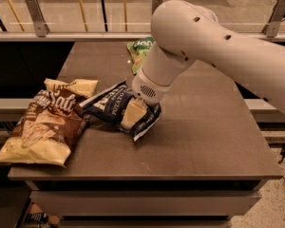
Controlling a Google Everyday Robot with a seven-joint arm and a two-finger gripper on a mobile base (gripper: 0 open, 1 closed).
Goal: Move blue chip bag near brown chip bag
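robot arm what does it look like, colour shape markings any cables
The robot arm is a thick, rounded white tube with a few small dark holes in its shell. Its wrist end has a perforated patch and a thin yellowish ring. No cables or lettering show. The gripper, pale cream and wedge-shaped, is down on the crinkled dark navy chip bag.

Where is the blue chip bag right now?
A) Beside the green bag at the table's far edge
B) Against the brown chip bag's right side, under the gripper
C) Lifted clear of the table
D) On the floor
B: the blue chip bag lies on the table, its left end meeting the brown chip bag, with the gripper down on it.
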